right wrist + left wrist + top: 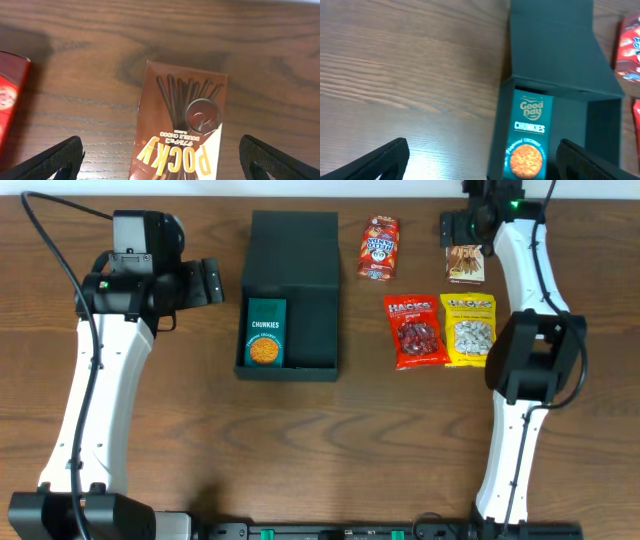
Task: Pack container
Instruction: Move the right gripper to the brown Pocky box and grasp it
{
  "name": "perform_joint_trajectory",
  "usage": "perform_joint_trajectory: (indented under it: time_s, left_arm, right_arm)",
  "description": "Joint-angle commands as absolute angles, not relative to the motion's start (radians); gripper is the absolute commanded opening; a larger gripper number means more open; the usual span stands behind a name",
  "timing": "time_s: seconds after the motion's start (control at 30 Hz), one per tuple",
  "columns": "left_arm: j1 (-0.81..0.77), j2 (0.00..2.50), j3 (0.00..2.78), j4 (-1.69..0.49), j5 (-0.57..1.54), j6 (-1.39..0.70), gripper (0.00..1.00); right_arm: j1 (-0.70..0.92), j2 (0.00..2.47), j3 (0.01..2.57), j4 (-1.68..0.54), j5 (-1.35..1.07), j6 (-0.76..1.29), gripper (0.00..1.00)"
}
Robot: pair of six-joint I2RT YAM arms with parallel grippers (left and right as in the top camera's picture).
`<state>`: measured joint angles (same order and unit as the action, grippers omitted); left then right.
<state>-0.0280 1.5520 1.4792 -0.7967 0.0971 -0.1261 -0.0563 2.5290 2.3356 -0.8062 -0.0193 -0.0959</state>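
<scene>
The container (312,320) is a dark teal-black box, open, its flap lid lying flat toward the far side. A teal Chunkies box (265,332) lies inside at its left; both show in the left wrist view, container (570,65) and Chunkies box (529,135). My left gripper (212,281) is open and empty, just left of the container; its fingers (482,162) are high above the table. My right gripper (455,227) is open above a brown Pocky box (465,264), which lies between its fingers (162,160) on the table, Pocky box (180,125).
A red snack packet (379,248) lies right of the container lid. A red Hacks bag (416,331) and a yellow bag (468,329) lie side by side below it. The red packet's edge shows in the right wrist view (10,95).
</scene>
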Motion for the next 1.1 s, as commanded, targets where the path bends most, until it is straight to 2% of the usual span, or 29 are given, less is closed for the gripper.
perform_joint_trajectory:
  time_s: [0.0, 0.3, 1.07]
  left_arm:
    - [-0.027, 1.550, 1.476, -0.780, 0.030, -0.108, 0.95]
    - [-0.026, 1.551, 1.476, -0.705, 0.015, -0.022, 0.95]
    - [-0.027, 1.611, 1.476, -0.654, 0.027, -0.083, 0.95]
  right_arm:
    - [-0.064, 2.550, 2.335, -0.807, -0.015, -0.113, 0.99]
    - [-0.060, 2.569, 2.335, -0.830, 0.025, -0.022, 0.99]
    - [-0.084, 2.613, 2.305, -0.868, 0.078, 0.004, 0.99]
